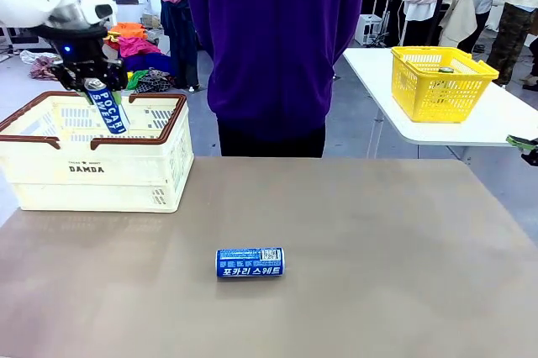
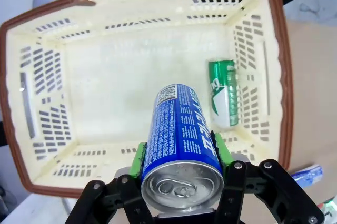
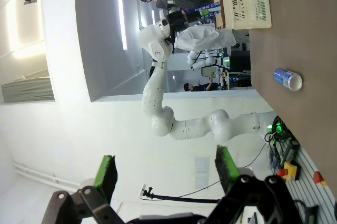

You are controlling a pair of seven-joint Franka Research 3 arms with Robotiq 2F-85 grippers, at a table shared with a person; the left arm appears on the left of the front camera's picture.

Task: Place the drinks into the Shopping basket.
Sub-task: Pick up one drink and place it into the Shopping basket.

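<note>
My left gripper [image 1: 99, 82] is shut on a blue Pocari Sweat can [image 1: 108, 107] and holds it tilted above the Shopping basket [image 1: 92, 175], a cream-white basket with a brown rim at the table's left. In the left wrist view the held can [image 2: 180, 132] hangs silver top towards the camera between the green pads over the basket's floor [image 2: 121, 82]. A green can [image 2: 224, 92] lies inside by the wall. Another blue can [image 1: 250, 262] lies on its side mid-table, apart from both grippers. My right gripper [image 3: 166, 169] stands open, holding nothing, off the table's right side.
A person in a purple top [image 1: 273, 39] stands at the far edge of the brown table [image 1: 378, 274]. A yellow mesh basket [image 1: 441, 81] sits on a separate white table at the back right. Clothes lie heaped on the floor behind the basket.
</note>
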